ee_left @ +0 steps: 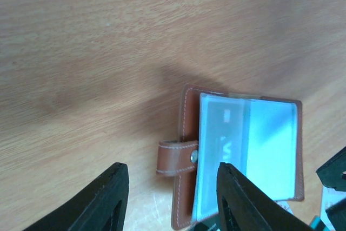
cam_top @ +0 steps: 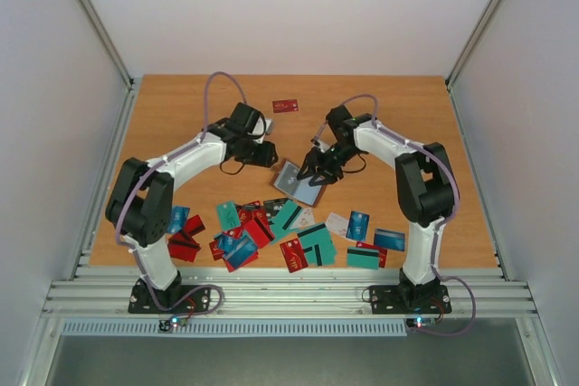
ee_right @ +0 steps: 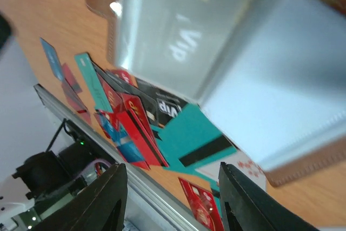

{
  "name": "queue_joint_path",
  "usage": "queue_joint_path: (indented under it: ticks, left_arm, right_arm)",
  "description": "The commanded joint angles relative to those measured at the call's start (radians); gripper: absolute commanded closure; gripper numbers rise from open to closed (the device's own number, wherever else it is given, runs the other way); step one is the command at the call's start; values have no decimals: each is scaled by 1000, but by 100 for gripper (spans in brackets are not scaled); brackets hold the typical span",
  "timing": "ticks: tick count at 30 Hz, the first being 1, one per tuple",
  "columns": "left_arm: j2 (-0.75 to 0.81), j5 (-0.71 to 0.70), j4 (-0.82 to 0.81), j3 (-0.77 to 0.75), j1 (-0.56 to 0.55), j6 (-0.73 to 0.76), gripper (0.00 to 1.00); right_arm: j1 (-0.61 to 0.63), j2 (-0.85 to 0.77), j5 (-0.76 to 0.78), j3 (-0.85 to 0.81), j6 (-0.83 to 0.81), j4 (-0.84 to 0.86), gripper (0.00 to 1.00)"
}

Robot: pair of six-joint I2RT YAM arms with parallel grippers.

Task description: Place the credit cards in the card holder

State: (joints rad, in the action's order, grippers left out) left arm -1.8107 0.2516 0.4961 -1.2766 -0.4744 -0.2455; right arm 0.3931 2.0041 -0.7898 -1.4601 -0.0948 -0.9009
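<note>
The card holder lies open mid-table: brown leather with clear sleeves. In the left wrist view its brown edge and snap strap lie ahead of the fingers, and a "Vip" card sits in a sleeve. In the right wrist view the sleeves show a "Vip" card. My left gripper is open and empty just left of the holder. My right gripper is open and empty over the holder's middle. Loose credit cards lie scattered near the front edge.
One red card lies alone at the far middle of the table. The metal rail runs along the front edge, just past the card pile. White walls close in the left, right and back sides.
</note>
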Motion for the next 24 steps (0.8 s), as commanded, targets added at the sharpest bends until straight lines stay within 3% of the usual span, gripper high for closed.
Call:
queue_joint_path:
  ticks: [1, 10, 16, 24]
  left_arm:
    - [82, -10, 75, 4, -1, 47, 53]
    - [277, -25, 154, 119, -6, 38, 53]
    - [410, -48, 296, 194, -23, 2, 53]
    - [550, 121, 324, 339, -110, -32, 56]
  right_arm:
    - [4, -75, 71, 106, 47, 34, 51]
    - [10, -91, 35, 212, 143, 135, 48]
    - [37, -136, 49, 232, 140, 132, 47]
    - [57, -323, 38, 428, 135, 119, 37]
